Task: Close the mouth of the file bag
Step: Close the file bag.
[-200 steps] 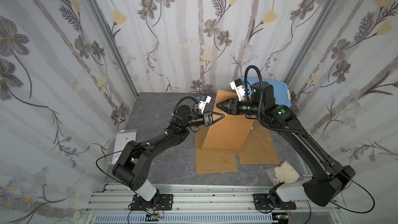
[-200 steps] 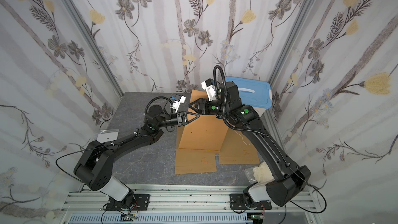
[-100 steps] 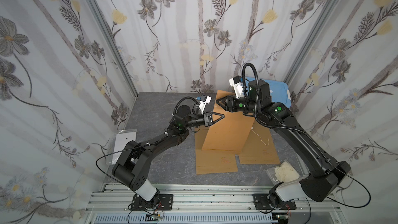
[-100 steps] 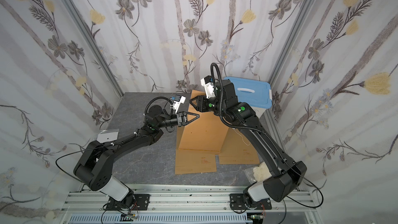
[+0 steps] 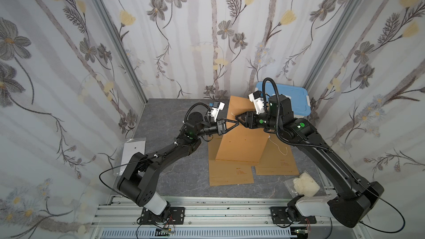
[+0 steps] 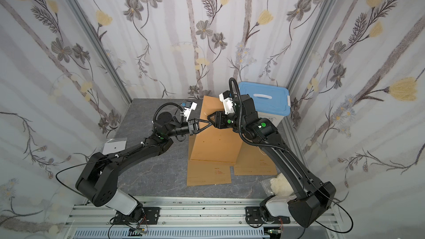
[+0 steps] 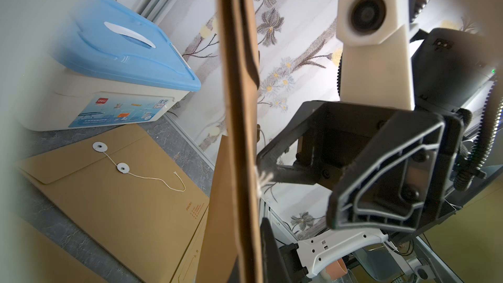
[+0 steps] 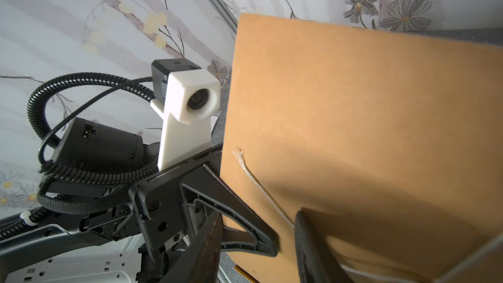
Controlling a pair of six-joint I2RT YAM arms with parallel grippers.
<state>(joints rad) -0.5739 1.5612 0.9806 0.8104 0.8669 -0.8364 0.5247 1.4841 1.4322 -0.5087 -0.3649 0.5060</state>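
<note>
A brown file bag stands upright on the table, seen edge-on in the left wrist view. My left gripper is shut on its left edge near the top. My right gripper is open at the bag's face, just opposite the left one. The bag's white string hangs loose down the face, its frayed end free, and it runs past my right gripper's finger. The bag's mouth and discs are hidden.
Two more file bags lie flat under and in front of the upright one. A blue-lidded box stands at the back right. A plastic bag of white stuff lies front right, a white sheet at the left.
The right arm has shifted its pose slightly and its gripper has moved a little toward the front and to the right, over the bag's face. The left arm and the bag have not moved.
</note>
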